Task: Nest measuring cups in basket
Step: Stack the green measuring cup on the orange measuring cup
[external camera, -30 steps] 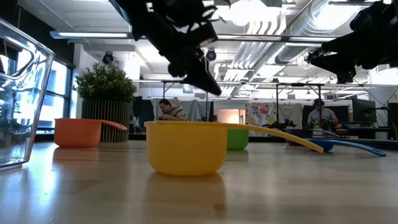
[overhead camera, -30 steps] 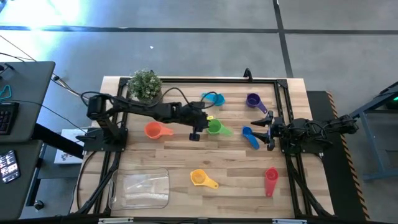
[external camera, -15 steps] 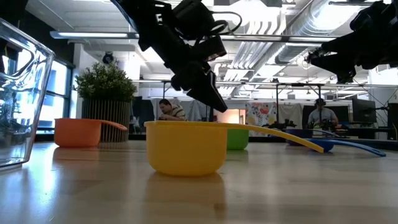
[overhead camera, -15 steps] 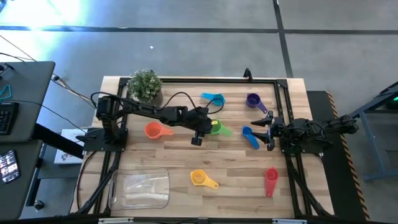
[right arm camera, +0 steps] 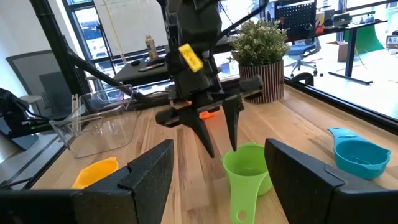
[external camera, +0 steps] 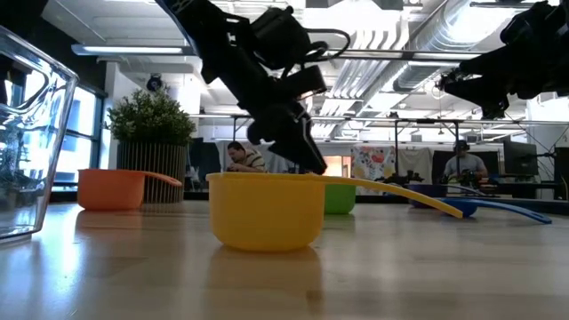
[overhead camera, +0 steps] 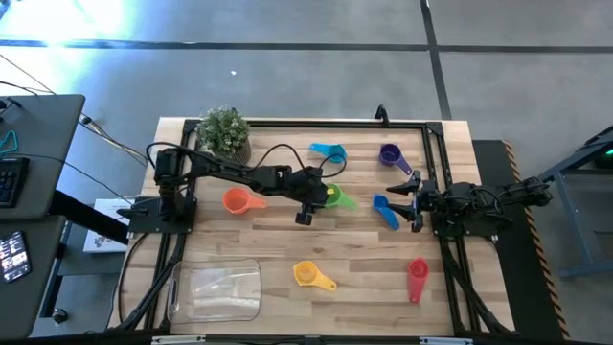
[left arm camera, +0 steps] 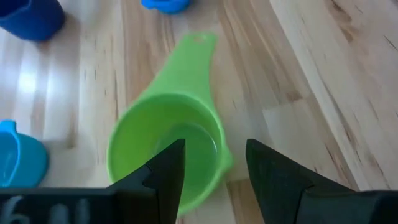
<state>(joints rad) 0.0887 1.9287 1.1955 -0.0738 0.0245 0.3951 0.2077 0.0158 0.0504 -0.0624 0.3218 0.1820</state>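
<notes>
My left gripper point(left arm camera: 214, 163) is open and reaches down over the green cup point(left arm camera: 165, 152) in the middle of the table. One finger hangs over the bowl and the other outside its wall, and I see no touch. The green cup point(overhead camera: 336, 197) rests on its base, with its handle toward the right edge. Orange point(overhead camera: 239, 200), light blue point(overhead camera: 329, 151), purple point(overhead camera: 390, 155), dark blue point(overhead camera: 385, 211), yellow point(overhead camera: 309, 275) and red point(overhead camera: 418, 278) cups lie scattered about. The clear basket point(overhead camera: 215, 290) sits at the near left. My right gripper point(overhead camera: 412, 201) waits open by the dark blue cup.
A potted plant point(overhead camera: 225, 131) stands at the far left corner, behind the left arm. Dark frame rails run along the table's left, far and right edges. Bare wood lies between the basket and the yellow cup. People sit in the room beyond the table.
My left gripper has moved a little toward the table's near edge and come down onto the green cup, its fingers now level with the rim. The cups have kept their places.
</notes>
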